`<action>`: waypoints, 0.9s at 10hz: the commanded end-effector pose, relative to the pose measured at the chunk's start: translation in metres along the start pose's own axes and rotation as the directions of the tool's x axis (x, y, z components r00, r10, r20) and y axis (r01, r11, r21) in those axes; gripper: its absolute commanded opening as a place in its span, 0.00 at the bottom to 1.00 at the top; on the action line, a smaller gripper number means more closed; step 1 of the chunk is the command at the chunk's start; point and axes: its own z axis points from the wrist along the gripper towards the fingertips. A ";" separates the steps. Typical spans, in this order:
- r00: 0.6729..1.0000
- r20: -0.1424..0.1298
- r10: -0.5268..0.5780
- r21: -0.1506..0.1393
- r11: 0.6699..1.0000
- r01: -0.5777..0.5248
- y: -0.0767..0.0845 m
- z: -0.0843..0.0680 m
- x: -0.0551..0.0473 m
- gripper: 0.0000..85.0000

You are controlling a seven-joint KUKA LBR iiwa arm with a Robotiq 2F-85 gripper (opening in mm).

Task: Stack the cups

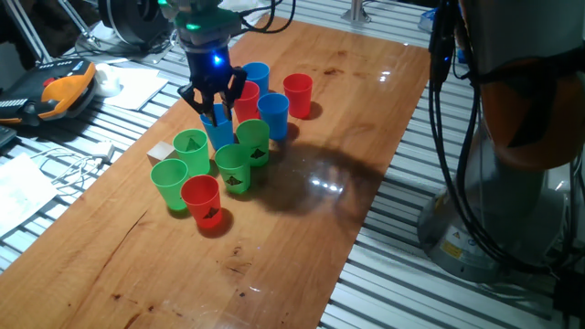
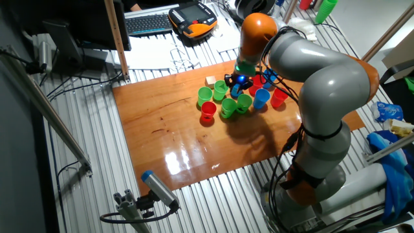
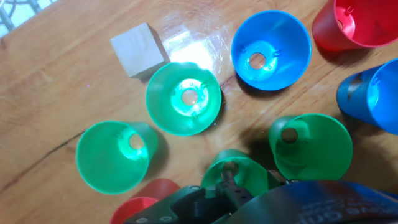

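In one fixed view, the tool (image 1: 217, 113) was seen low over the clustered cups (image 1: 228, 137) on the wooden surface (image 1: 366, 110), its fingers above the green cups (image 1: 220, 133); no cup was held. In the other fixed view, the cluster was partly hidden. In the hand view, a wooden cube (image 3: 138, 50) was seen beside open rims. The cups were judged light, thin, slippery; the rim wall should be pinched.

We see a glossy wooden tabletop (image 2: 174, 129) on a slatted metal bench (image 2: 84, 168), a keyboard (image 2: 150, 23) behind.
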 end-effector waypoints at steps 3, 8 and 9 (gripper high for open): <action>0.995 -0.033 -0.097 0.069 0.993 0.099 0.000 0.000 0.000 0.60; 0.988 -0.036 -0.149 0.051 0.987 0.151 0.000 0.000 0.000 0.60; 0.991 -0.035 -0.132 0.051 0.990 0.134 0.008 0.002 0.003 0.60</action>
